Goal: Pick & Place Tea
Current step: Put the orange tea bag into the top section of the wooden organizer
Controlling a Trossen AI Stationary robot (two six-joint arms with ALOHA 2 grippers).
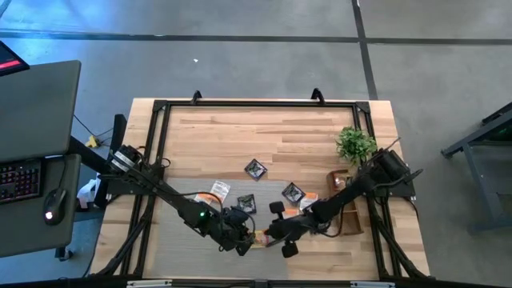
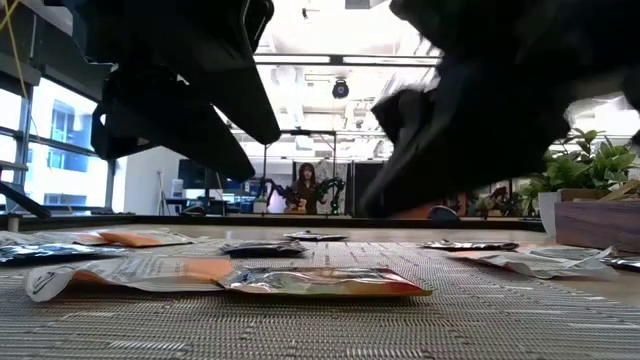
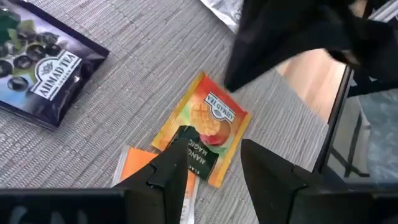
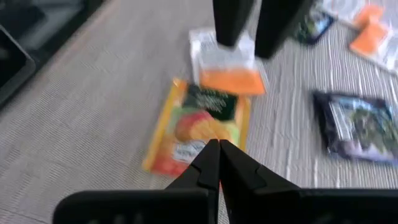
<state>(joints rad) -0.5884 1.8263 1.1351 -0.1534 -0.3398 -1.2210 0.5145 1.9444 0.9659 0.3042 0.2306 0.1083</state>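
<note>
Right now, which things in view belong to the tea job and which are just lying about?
Job:
- mango sachet, under both claws
- white-and-orange sachet beside it
- black sachets
- left claw, open
- right claw, shut, empty

Lying about:
- potted plant
- wooden tray
- grey mat

An open-plan office or robotics lab. The wooden counter (image 1: 240, 132) stands on a bare grey concrete floor (image 1: 240, 56), with a desk (image 1: 36, 104) carrying a keyboard (image 1: 18, 180) and mouse (image 1: 52, 204) beside it. Across the room are large windows (image 2: 60, 150), ceiling lights (image 2: 330, 25), and a person (image 2: 305, 187) seated among more robot arms (image 2: 270, 190).
</note>
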